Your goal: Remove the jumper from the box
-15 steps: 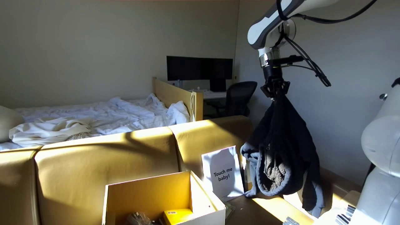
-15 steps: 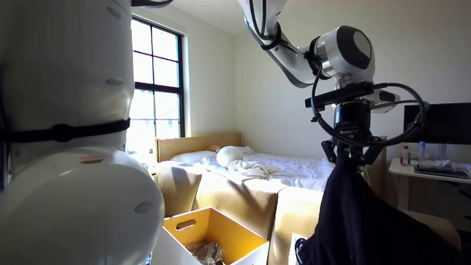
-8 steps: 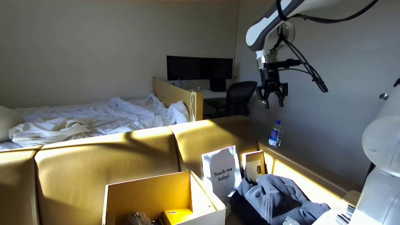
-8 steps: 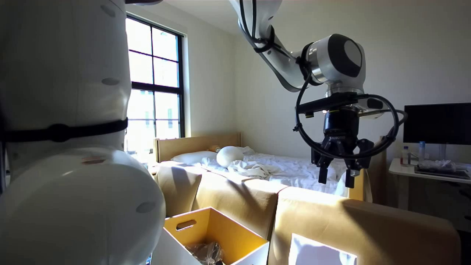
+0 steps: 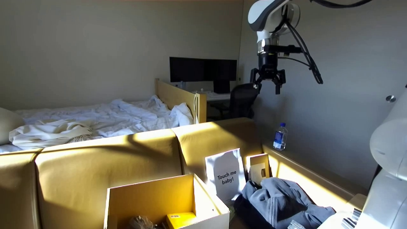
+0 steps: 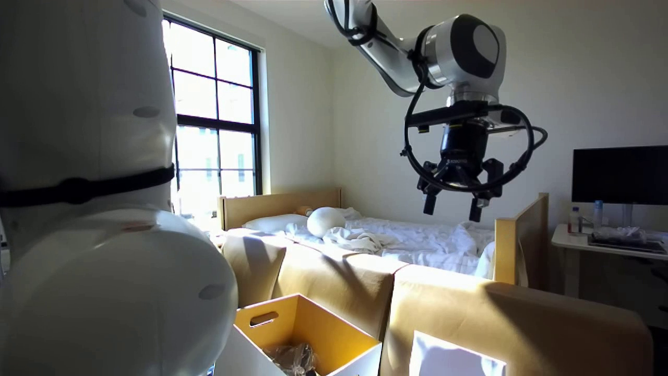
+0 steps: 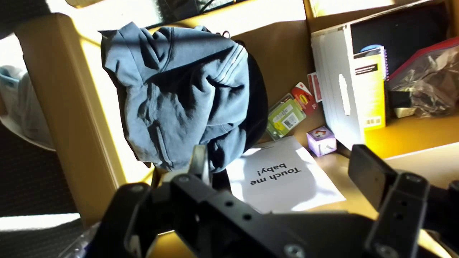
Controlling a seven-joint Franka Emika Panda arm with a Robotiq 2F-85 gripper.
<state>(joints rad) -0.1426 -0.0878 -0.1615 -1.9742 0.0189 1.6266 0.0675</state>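
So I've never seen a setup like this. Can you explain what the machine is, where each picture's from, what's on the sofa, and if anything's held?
It's a single robot arm ending in a two-fingered gripper. Two pictures look at the scene from different places outside the robot. The third is taken from its wrist, looking down, so the gripper's fingers loom large at the bottom. On the tan sofa lies a crumpled blue-grey jumper, with a sheet reading "Touch me baby!" leaning beside it. An open-topped box is there too, with a yellow item and crinkled plastic inside. Nothing is held: the gripper hangs open in the air, clear of the jumper.
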